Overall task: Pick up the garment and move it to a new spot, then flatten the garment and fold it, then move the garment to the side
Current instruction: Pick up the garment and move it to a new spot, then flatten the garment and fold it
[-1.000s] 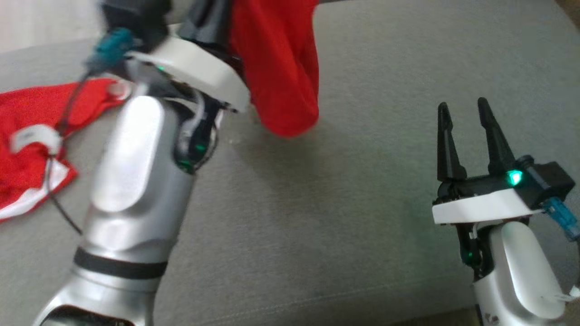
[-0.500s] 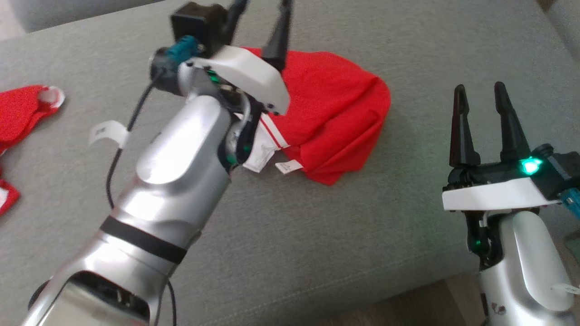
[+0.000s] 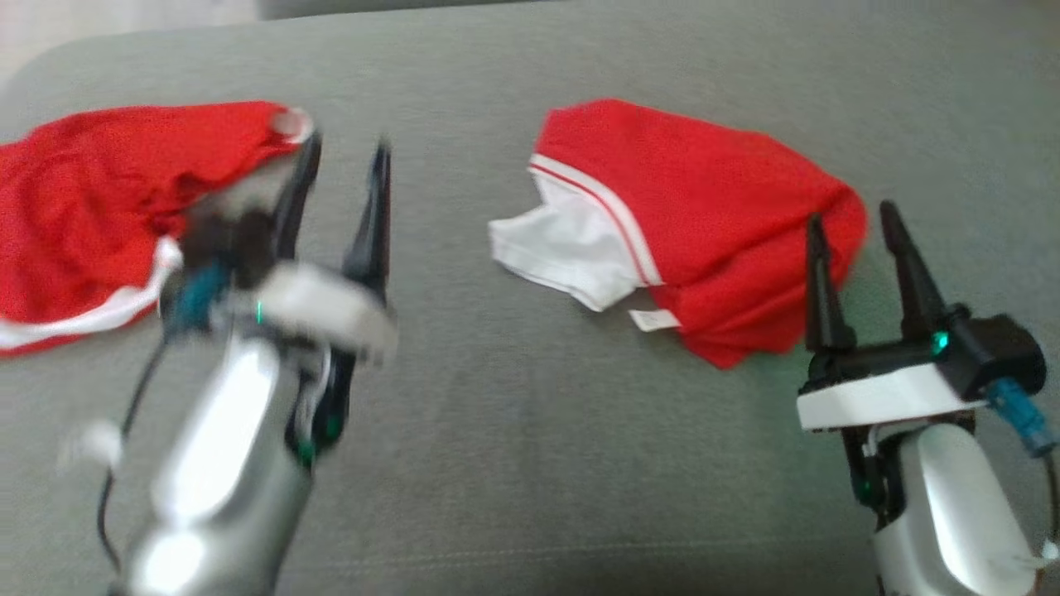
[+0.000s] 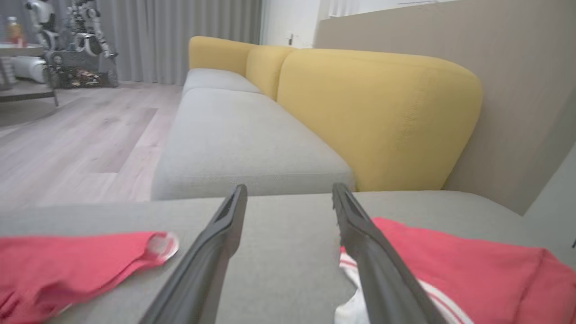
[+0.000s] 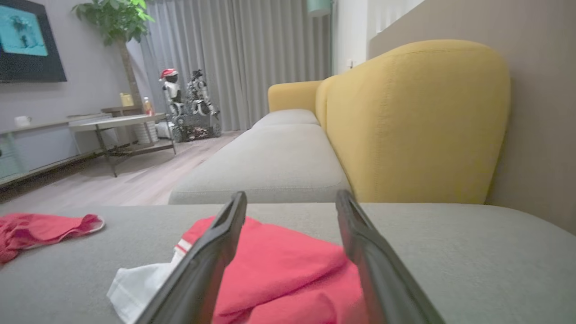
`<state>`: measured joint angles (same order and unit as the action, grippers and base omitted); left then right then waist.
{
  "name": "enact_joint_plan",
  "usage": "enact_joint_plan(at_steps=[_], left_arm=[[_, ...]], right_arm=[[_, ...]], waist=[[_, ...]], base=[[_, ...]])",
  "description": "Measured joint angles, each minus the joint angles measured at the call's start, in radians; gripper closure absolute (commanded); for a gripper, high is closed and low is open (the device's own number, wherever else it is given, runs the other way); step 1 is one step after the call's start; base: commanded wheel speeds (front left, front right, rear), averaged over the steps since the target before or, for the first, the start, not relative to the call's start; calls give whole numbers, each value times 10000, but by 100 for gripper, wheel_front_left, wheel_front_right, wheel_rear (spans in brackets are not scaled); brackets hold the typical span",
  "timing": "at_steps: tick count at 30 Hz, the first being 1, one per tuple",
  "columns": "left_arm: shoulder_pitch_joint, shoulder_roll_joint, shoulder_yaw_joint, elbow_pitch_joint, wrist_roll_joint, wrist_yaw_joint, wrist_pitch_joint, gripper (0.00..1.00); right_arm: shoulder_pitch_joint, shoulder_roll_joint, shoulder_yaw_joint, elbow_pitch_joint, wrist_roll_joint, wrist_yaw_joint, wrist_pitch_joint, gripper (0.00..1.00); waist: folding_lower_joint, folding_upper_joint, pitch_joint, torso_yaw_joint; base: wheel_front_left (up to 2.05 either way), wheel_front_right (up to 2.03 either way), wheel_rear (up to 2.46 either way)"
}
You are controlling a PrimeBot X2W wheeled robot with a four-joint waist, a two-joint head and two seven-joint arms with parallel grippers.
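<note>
While the left gripper (image 3: 346, 149) and right gripper (image 3: 851, 213) hover spread and empty, the bunched garment (image 3: 704, 190) at right could be pinched through several layers, defeating flattening.

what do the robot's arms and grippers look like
The left gripper and right gripper each have two long, dark, tapering fingers on a black base with a green light, over a white collar. The forearms are glossy silver. A teal connector with a dark cable sits beside each wrist.
</note>
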<state>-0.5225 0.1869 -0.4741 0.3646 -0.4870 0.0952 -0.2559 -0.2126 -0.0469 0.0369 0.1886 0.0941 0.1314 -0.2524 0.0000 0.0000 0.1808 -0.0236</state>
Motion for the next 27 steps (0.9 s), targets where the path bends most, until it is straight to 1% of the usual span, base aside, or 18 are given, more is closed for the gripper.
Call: enact_joint_plan(at_steps=[4,8,9,11,14,17,18,21,25,27], left_arm=[[1917,-119,702,-1145,667,-221,0,0],[3079,-729,1430,-1728,1141,-443,0,0],[3079,-729,1430,-1728,1141,-443,0,0],[3222,-955,1672,-1822,1436,-640,0,0],[3214,-1135,1904,-1931,1724,-936,0,0],[3196,-1287,1998,-1933,1952,-1143,0,0],[3179,-1344,2071,-1925,1952,-1229,0,0],[3180,-1390,2161,-1818,1946,-1321,0,0],[3177,-1396,1981,-1722,1730,-1361,0,0],[3157,-1417,1860,-1708,1578,-1302,0,0]], right_arm=[[119,2,153,224,-184,0,0,0],[225,2,132,380,-359,0,0,0],[225,2,132,380,-359,0,0,0],[221,2,161,443,-470,0,0,0],[214,0,332,537,-692,0,0,0],[155,-4,867,886,-865,0,79,0],[92,-13,1367,1256,-945,0,330,0],[-234,-290,2142,1852,-1060,0,734,0],[-877,-723,2688,2721,-1093,0,1175,0],[-1159,-874,2888,3145,-1114,0,1289,0]], waist=[[0,0,-229,539],[0,0,-434,869],[0,0,-434,869],[0,0,-506,990],[0,0,-533,1144],[0,0,-466,1257],[0,0,-391,1330],[0,0,-251,1467],[0,0,-28,1708],[0,0,78,1853]], base=[[0,0,0],[0,0,0],[0,0,0],[0,0,0],[0,0,0],[0,0,0],[0,0,0],[0,0,0],[0,0,0],[0,0,0]])
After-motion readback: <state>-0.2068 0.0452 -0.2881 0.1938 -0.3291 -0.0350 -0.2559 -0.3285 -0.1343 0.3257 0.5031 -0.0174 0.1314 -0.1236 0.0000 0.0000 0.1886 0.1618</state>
